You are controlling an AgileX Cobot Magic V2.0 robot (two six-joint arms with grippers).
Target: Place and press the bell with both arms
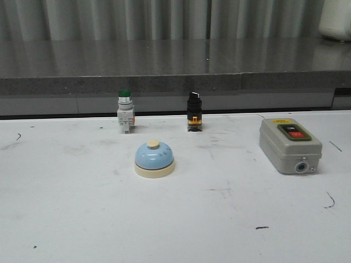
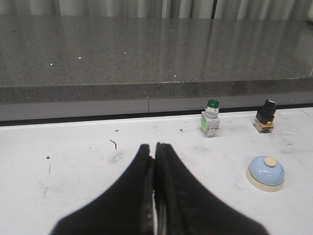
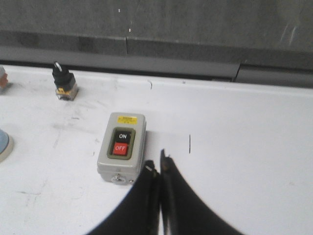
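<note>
The bell (image 1: pixel 154 159) sits upright on the white surface (image 1: pixel 82 219), a little left of centre in the front view, its cream button on top and its cream base flat on the surface. Nothing touches it. Farther back and to its left stands a green-capped push-button (image 1: pixel 125 111); farther back and to its right stands a black selector switch (image 1: pixel 193 111) on a yellow base. Well apart on the right lies a grey switch box (image 1: pixel 289 144) with a black ON key and a red OFF key on its top face.

Neither arm shows in the front view. In the left wrist view the left end effector (image 2: pixel 155 149) hangs above bare surface with its two dark fingers pressed together and nothing between them; the bell (image 2: pixel 265 173) lies off to its right and slightly farther away. In the right wrist view the right end effector (image 3: pixel 156 165) has its fingers nearly together, only a thin slit between them, holding nothing; its tips appear just beside the near right corner of the switch box (image 3: pixel 121 147), but hang well above it and do not touch it
</note>
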